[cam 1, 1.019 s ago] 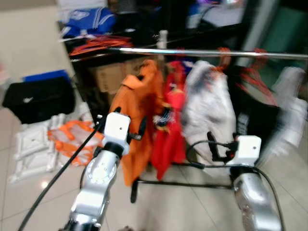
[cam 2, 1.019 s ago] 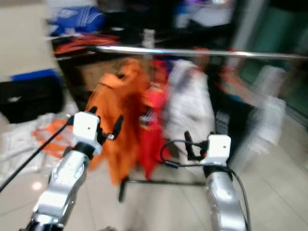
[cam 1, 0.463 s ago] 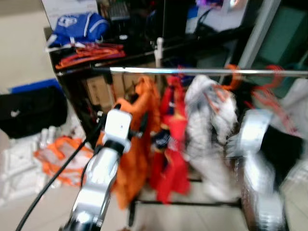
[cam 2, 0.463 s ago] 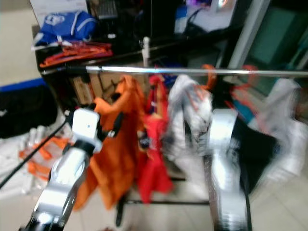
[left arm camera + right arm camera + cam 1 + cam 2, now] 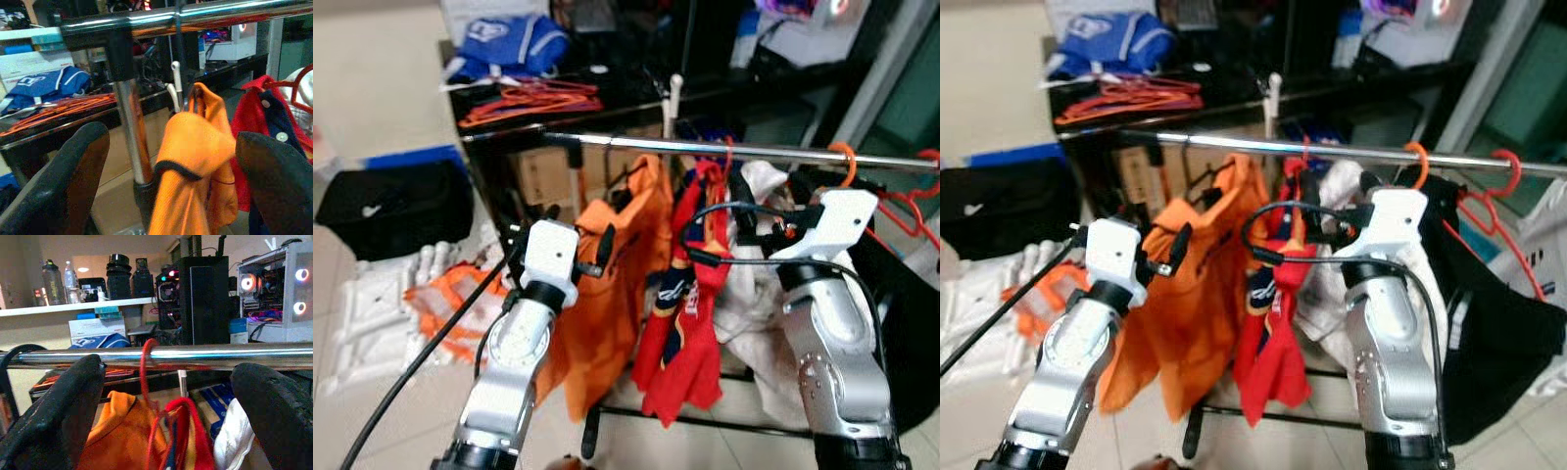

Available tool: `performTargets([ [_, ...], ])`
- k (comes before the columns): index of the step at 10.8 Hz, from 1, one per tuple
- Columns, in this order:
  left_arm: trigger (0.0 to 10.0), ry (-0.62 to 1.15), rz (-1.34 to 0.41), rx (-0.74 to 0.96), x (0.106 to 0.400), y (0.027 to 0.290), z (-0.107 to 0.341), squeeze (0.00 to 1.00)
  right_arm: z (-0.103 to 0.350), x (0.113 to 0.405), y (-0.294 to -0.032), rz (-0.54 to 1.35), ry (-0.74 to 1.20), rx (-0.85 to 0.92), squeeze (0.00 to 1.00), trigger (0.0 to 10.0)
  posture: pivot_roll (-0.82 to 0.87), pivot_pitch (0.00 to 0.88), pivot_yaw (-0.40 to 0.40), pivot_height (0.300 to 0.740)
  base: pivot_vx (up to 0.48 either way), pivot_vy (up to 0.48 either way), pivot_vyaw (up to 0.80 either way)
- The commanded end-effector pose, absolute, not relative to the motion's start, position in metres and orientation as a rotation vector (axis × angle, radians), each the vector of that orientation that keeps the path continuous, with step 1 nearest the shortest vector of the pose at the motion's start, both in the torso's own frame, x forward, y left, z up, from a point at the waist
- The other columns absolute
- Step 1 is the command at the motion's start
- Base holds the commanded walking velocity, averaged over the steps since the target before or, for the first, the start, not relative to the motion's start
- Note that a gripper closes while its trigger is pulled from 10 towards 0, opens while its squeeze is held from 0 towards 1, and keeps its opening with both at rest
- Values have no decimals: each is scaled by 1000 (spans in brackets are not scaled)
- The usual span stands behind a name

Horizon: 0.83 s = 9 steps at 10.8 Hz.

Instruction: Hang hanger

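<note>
A chrome rail (image 5: 754, 150) runs across in front of me, with an upright post (image 5: 129, 132) at its left end. On it hang an orange garment (image 5: 617, 274), a red garment (image 5: 690, 313) on a red hanger hook (image 5: 145, 367), a white garment (image 5: 749, 294) and a black one (image 5: 1489, 333). Orange and red hangers (image 5: 1417, 162) hook on further right. My right gripper (image 5: 754, 217) is open just below the rail by the red hook, holding nothing. My left gripper (image 5: 565, 223) is open in front of the orange garment, lower and to the left.
A black shelf behind the rail carries a pile of orange hangers (image 5: 533, 98) and a blue garment (image 5: 504, 44). On the floor at left lie a black bag (image 5: 396, 206), white foam pieces (image 5: 367, 318) and orange fabric (image 5: 445, 294). The rack's base bar (image 5: 656, 416) crosses the floor.
The view has shifted and sharpened. My right arm has risen from low in front of the white garment up to the rail. The left arm holds about the same pose.
</note>
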<state>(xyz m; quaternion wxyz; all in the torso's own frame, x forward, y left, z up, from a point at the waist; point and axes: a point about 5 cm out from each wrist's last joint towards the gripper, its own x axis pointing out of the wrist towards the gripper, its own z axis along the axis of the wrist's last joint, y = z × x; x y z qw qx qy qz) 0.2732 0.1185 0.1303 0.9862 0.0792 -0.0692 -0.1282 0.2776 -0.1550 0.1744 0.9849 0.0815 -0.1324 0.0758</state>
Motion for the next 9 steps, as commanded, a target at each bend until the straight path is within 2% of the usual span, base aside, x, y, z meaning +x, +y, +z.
performTargets([
  [1,10000,-133,-253,161,275,120,129,0,181,278,-156,145,-284,181,59,10000,13,0,8,740,0,0,0],
  [4,10000,-130,-247,166,276,120,127,0,174,278,-145,159,-252,199,59,10000,13,0,3,740,0,0,0],
  [6,10000,-133,-249,168,277,120,127,0,167,284,-126,221,-181,111,55,10000,14,0,3,740,0,0,0],
  [7,10000,-133,-245,164,278,121,127,0,173,285,-109,268,-166,116,55,10000,17,0,0,740,0,0,0],
  [9,10000,-132,-246,159,276,119,127,0,172,287,-100,315,-90,33,55,10000,21,0,-8,740,0,0,0],
])
